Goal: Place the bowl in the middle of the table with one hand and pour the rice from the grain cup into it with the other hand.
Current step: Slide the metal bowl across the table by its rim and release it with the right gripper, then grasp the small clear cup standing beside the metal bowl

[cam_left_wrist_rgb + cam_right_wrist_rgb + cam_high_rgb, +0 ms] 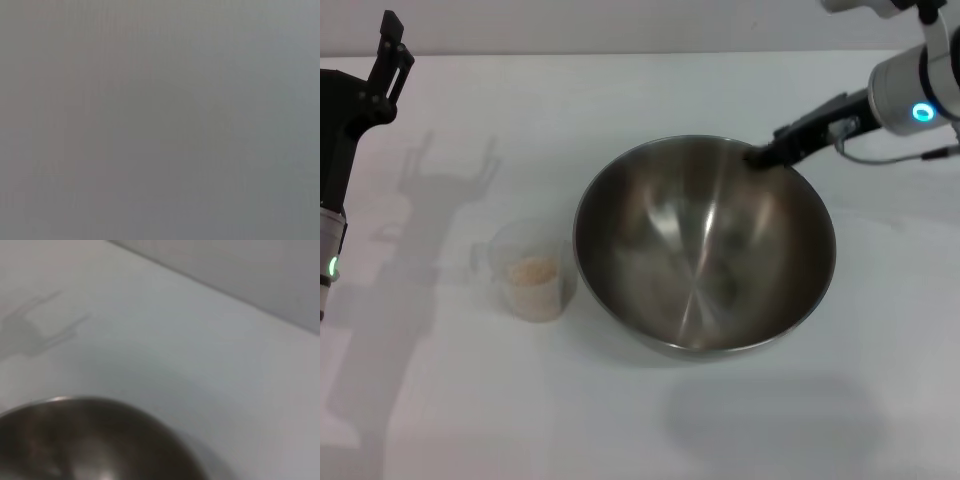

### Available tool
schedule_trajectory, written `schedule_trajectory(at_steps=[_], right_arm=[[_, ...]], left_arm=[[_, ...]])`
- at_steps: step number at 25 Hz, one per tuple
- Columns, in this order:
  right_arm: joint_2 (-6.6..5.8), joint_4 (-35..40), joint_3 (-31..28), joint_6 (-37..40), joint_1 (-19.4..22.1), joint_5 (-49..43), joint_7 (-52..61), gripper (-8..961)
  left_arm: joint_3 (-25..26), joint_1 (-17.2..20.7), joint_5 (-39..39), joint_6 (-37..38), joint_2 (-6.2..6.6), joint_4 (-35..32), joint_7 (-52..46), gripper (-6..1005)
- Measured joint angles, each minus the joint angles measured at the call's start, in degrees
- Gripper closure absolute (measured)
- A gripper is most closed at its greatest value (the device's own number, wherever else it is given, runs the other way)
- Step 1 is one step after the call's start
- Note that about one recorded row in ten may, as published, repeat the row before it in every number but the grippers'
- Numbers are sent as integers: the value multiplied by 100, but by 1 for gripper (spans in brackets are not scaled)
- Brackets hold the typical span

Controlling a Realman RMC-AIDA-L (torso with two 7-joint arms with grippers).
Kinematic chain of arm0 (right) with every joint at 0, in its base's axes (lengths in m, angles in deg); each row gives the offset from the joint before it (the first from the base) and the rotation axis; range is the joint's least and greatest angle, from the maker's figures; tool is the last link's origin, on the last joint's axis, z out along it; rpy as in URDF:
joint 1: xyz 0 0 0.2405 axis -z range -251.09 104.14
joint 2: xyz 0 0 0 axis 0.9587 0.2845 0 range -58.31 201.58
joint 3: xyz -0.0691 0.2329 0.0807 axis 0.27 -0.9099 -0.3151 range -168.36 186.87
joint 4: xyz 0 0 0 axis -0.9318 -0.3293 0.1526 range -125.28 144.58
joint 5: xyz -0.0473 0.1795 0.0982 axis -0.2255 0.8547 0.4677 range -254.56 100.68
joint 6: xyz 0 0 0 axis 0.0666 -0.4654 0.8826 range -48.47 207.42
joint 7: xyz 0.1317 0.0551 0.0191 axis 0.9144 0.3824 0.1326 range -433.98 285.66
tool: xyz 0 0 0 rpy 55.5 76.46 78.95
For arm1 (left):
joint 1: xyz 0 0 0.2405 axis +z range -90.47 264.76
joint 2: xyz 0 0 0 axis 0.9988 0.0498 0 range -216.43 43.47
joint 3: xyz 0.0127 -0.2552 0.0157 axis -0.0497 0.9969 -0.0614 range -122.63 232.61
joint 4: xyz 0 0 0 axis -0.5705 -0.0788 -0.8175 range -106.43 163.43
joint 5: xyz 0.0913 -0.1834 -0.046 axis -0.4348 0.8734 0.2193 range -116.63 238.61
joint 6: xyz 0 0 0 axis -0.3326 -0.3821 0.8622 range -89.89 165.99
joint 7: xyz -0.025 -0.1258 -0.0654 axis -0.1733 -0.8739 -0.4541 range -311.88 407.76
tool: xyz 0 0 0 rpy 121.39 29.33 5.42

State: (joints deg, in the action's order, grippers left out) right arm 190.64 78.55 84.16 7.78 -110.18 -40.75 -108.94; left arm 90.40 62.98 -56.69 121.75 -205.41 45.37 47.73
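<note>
The steel bowl (705,250) sits near the middle of the white table (620,90). My right gripper (765,155) reaches in from the far right and is opening at the bowl's far right rim. The bowl's rim and inside show in the right wrist view (90,440). The clear grain cup (525,265) stands just left of the bowl, apart from it, with a low heap of rice (533,272) inside. My left gripper (388,45) is raised at the far left, open and empty, well away from the cup.
The shadow of the left gripper (450,165) falls on the table behind the cup. The table's far edge (210,287) meets a grey wall. The left wrist view shows only a plain grey surface.
</note>
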Motion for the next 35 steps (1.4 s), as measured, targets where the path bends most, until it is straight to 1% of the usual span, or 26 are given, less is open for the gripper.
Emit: schedule_trajectory(at_steps=[1,5,9,10,11,12,15,16,17,20,21,22,24,26,28,30,31,32,35], right_arm=[[0,205,83,114,6,-83,20,445],[5,476,257,359,6,-124,24,445],[9,796,690,968,-9,-123,-4,445],[9,888,838,1176,27,-124,-10,445],[10,1076,1187,1685,152,-130,-38,445],[10,1076,1187,1685,152,-130,-38,445],[9,1300,1685,2659,491,-142,-160,445],[13,1360,2032,3483,768,-144,-231,445],[13,1360,2032,3483,768,-144,-231,445],[15,1307,2485,4862,1195,-144,-253,445],[15,1144,2796,5998,1528,-143,-254,445],[15,1144,2796,5998,1528,-143,-254,445],[18,906,3065,7047,1762,-131,-253,445],[29,507,3362,8209,1981,-103,-202,445],[43,55,3607,9234,2094,-75,-58,445],[50,-577,3853,10281,2125,-64,333,445],[50,-1119,4022,11159,2096,-63,794,445],[50,-1119,4022,11159,2096,-63,794,445],[48,-2082,4225,12496,2016,-63,1581,445]], left_arm=[[0,11,0,20,1,0,3,169],[0,34,0,39,1,0,-1,169],[0,49,-1,63,1,0,-14,169],[-1,55,0,82,2,0,-17,169],[-6,67,0,121,1,0,-19,169],[-6,67,0,121,1,0,-19,169],[-9,77,0,154,1,0,-24,169],[-9,78,0,159,1,1,-28,169],[-9,78,0,159,1,1,-28,169],[-9,79,0,166,-3,5,-31,169],[-9,79,0,166,-5,9,-35,169],[-9,79,0,166,-5,9,-35,169],[-9,77,0,166,-6,13,-38,169],[-9,62,0,166,-11,19,-40,169],[-9,58,0,166,-14,19,-40,169],[-9,57,-1,166,-17,19,-41,169],[-9,69,0,166,-18,19,-41,169],[-9,69,0,166,-18,19,-41,169],[-9,83,0,164,-17,18,-41,170]])
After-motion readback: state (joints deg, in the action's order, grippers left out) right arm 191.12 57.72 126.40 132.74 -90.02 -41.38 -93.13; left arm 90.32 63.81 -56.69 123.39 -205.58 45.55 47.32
